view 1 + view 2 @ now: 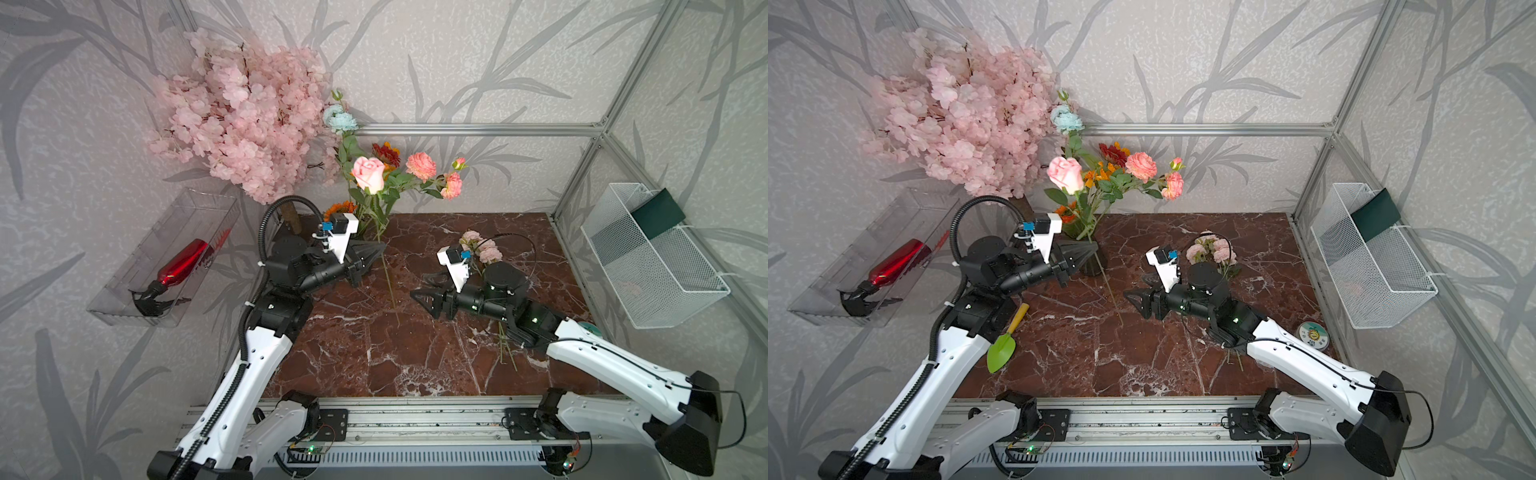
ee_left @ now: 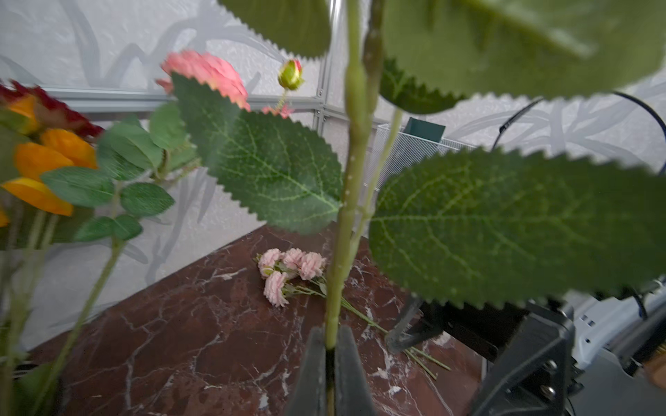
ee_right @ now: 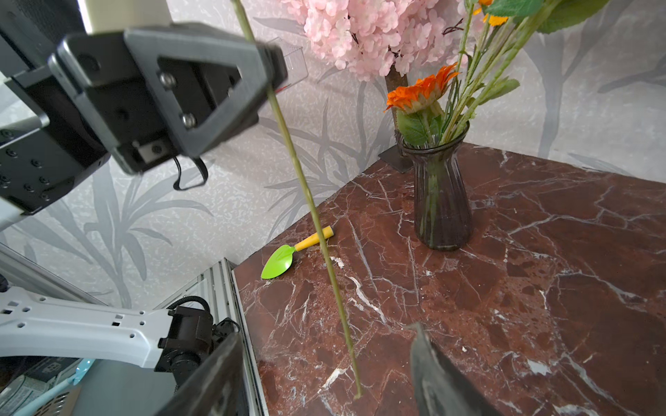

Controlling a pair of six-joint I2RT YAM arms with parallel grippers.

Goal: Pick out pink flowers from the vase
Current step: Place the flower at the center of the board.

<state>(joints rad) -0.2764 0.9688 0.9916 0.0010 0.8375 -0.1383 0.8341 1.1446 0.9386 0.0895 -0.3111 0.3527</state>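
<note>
**Pink rose (image 1: pixel 369 174) out of the vase (image 1: pixel 1094 271): slip feared**

In both top views, the rose is held aloft, its stem (image 1: pixel 389 282) pinched in the closed left tool (image 1: pixel 380 250). The right tool (image 1: pixel 417 296) is seen parted near the stem's lower end. A slip is judged likely if the thin stem is missed or bent there, and leaves (image 1: pixel 357 194) could be snagged on the salmon blooms (image 1: pixel 420 165) standing in the vase. In the left wrist view, serrated leaves are spread above the clamped stem, and a pale pink cluster (image 2: pixel 292 266) is laid on the bench (image 2: pixel 180 342). In the right wrist view, the bare stem is framed between spread jaws, its tip close to the bench.
</note>
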